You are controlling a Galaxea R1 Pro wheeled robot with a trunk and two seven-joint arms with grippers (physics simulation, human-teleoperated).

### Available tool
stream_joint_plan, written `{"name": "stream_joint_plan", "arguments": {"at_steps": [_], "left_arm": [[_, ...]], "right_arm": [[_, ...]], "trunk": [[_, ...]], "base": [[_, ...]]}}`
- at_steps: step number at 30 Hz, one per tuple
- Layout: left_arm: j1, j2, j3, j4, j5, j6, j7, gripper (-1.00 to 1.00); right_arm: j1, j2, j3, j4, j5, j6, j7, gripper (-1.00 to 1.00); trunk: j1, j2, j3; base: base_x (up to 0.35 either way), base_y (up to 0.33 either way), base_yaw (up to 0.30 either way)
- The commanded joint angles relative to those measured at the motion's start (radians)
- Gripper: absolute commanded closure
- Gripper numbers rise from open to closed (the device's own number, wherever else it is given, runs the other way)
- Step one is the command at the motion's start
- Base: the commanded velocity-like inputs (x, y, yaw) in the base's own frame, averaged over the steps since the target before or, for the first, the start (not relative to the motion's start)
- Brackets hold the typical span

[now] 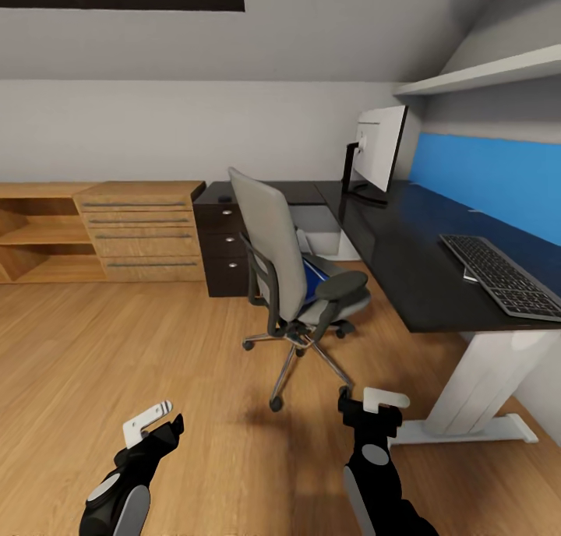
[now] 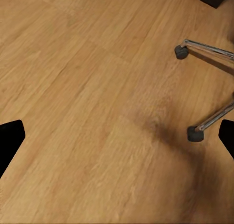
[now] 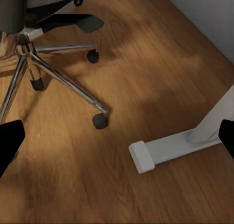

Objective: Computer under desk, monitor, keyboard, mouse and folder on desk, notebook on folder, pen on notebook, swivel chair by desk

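Head view shows the bedroom corner with the dark desk (image 1: 405,255) at my right side. On the desk stands the monitor (image 1: 379,150), at the far end near the wall, and the keyboard (image 1: 502,273) lies on the near part of the top, well apart from the monitor. Something small and pale lies just beside the keyboard, but I cannot tell what it is. The swivel chair (image 1: 288,263) stands on the wooden floor (image 1: 117,349) in front of the desk, its back turned to me, and a blue folder (image 1: 317,275) lies on its seat, partly hidden behind the armrest. Against the far wall is a low wooden cabinet (image 1: 140,228) with drawers, and next to it a dark drawer unit (image 1: 222,244).

Both my arms hang low over the floor. My left gripper (image 1: 160,419) holds nothing; in the left wrist view its fingers (image 2: 10,138) stand wide apart, with the chair casters (image 2: 194,133) on the floor beyond. My right gripper (image 1: 370,405) is also empty with the jaws apart. In the right wrist view I see the chair base (image 3: 58,77) and the white desk foot (image 3: 161,153).
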Motion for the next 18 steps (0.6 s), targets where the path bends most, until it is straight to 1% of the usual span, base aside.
{"name": "stream_joint_plan", "arguments": {"at_steps": [1, 2, 5, 11, 14, 18], "left_arm": [[-0.001, -0.001, 0.0, -0.001, 0.009, 0.003, 0.007, -1.0], [-0.001, -0.001, 0.0, -0.001, 0.009, 0.003, 0.007, -1.0], [-0.001, -0.002, 0.0, -0.001, 0.009, 0.004, 0.008, -1.0], [-0.001, -0.002, -0.002, -0.001, 0.01, 0.005, 0.008, -1.0], [-0.001, -0.001, -0.002, -0.001, 0.01, 0.008, 0.008, -1.0], [-0.001, -0.002, -0.003, -0.001, 0.009, 0.004, 0.008, -1.0]], "right_arm": [[-0.001, 0.0, 0.001, -0.001, 0.0, 0.007, -0.005, -1.0], [-0.001, 0.0, 0.001, -0.001, 0.0, 0.007, -0.005, -1.0], [-0.001, 0.0, 0.001, -0.001, 0.0, 0.006, -0.005, -1.0], [-0.001, 0.0, 0.001, -0.001, 0.0, 0.006, -0.005, -1.0], [-0.001, 0.0, 0.001, -0.001, 0.0, 0.006, -0.005, -1.0], [0.0, 0.0, 0.002, -0.001, 0.0, 0.006, -0.004, -1.0]], "trunk": [[0.004, -0.008, -0.004], [0.008, -0.015, -0.007], [0.008, -0.015, -0.006], [0.008, -0.015, 0.0], [0.008, -0.015, 0.002], [0.023, -0.043, -0.01]], "base": [[0.0, 0.0, -0.004], [0.0, 0.0, -0.003], [0.0, 0.0, -0.067], [0.0, 0.0, -0.164], [0.0, 0.0, -0.093], [0.0, 0.0, -0.024]]}}
